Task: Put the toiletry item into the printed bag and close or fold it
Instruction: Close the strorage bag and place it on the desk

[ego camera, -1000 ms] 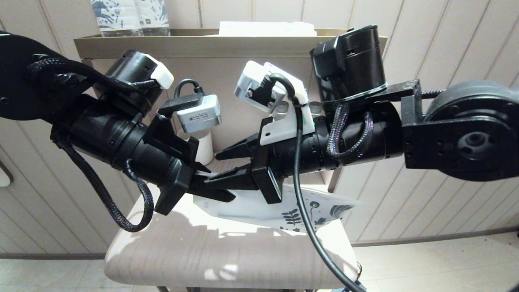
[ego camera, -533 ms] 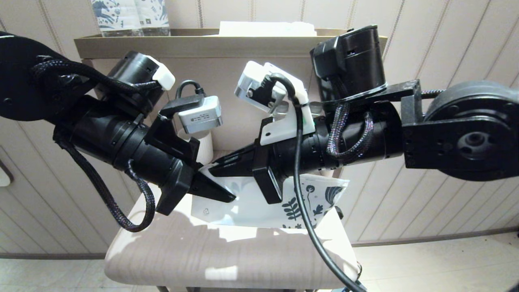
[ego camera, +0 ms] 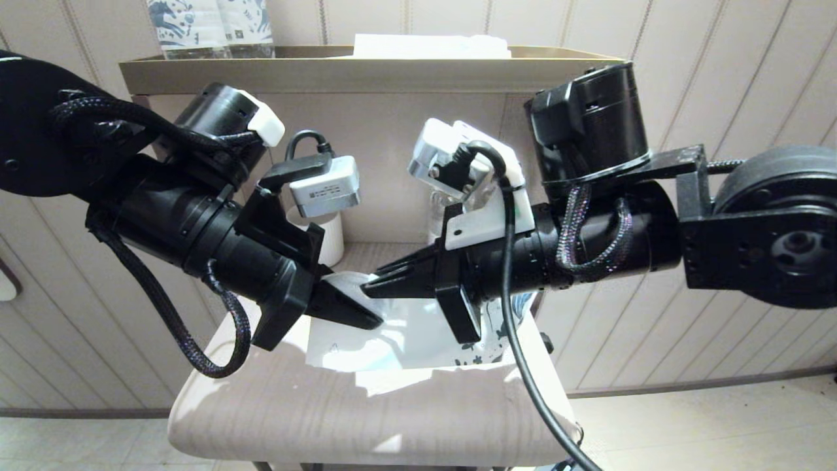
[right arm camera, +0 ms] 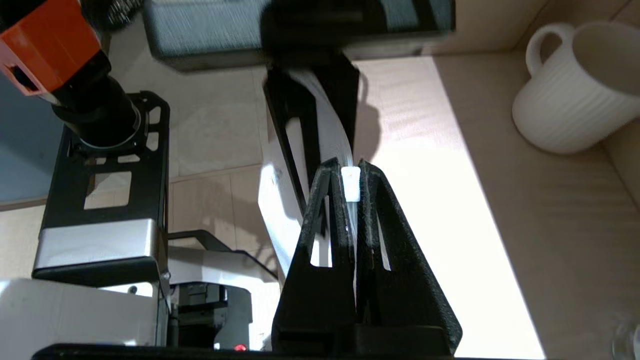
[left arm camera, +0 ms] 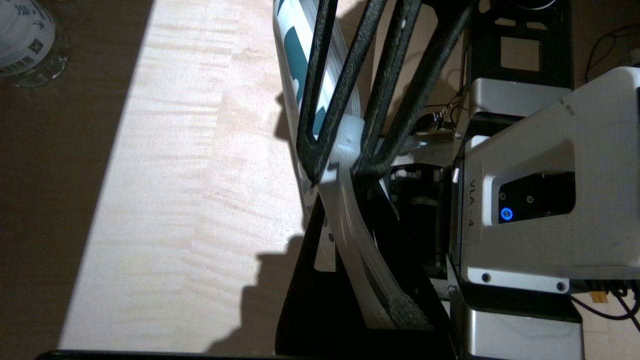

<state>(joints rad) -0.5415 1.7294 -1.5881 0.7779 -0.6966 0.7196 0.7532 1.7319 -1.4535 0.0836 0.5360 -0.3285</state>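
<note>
The printed bag (ego camera: 412,333) hangs upright above the stool seat, held along its top edge between both grippers. Its leaf-printed end (ego camera: 490,343) peeks out below the right arm. My left gripper (ego camera: 369,317) is shut on the bag's left end, with the zip strip (left arm camera: 350,220) running between its fingers. My right gripper (ego camera: 379,286) is shut on the same top edge, pinching the white zip slider (right arm camera: 351,184) right by the left gripper's tips. The toothbrush is hidden from every view.
A ribbed white mug (right arm camera: 575,90) stands at the back of the seat (ego camera: 366,405), clear bottles (ego camera: 439,216) beside it. Blue-patterned packs (ego camera: 209,26) and a white box sit on the shelf (ego camera: 366,69) above. A labelled bottle (left arm camera: 25,40) stands nearby.
The right gripper went from open to shut on the bag's top edge, then drew to the right. The bag swung upright, its printed end slipping behind the right arm. The left gripper kept its hold.
</note>
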